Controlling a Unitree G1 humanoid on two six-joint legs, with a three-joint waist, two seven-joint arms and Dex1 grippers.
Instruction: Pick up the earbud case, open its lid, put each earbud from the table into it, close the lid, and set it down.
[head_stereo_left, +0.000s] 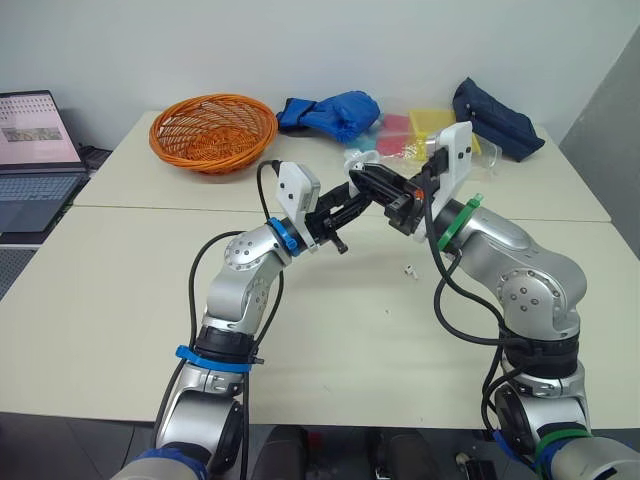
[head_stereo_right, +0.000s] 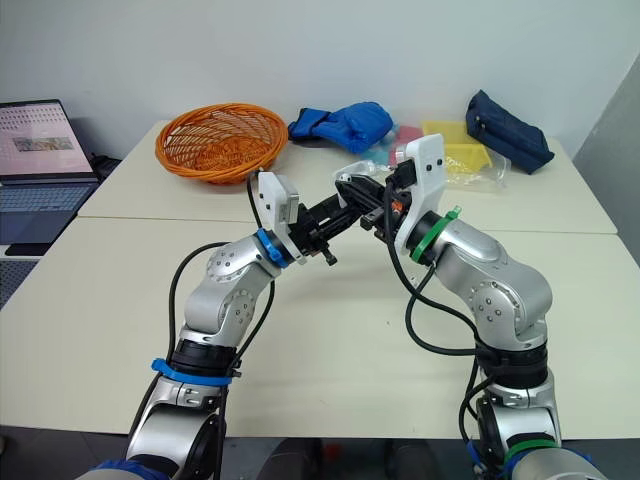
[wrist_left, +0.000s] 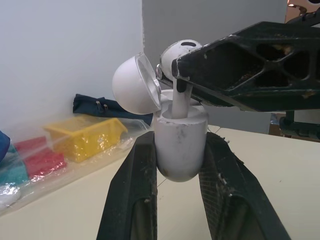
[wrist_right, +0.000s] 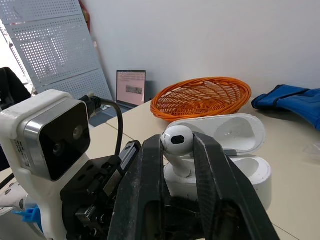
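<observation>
My left gripper (head_stereo_left: 343, 212) is shut on the white earbud case (wrist_left: 180, 145), holding its body upright above the table. The case's lid (wrist_left: 132, 85) is swung open. My right gripper (wrist_right: 177, 142) is shut on a white earbud (wrist_right: 176, 140) by its round head, meeting the left gripper from the right. The earbud's stem reaches down into the open case. A second small white earbud (head_stereo_left: 410, 270) lies on the table below and to the right of the grippers.
At the back stand an orange wicker basket (head_stereo_left: 213, 130), a blue cloth (head_stereo_left: 330, 110), a clear bag of yellow and red items (head_stereo_left: 420, 130) and a navy pouch (head_stereo_left: 497, 118). A laptop (head_stereo_left: 35, 150) sits off to the left.
</observation>
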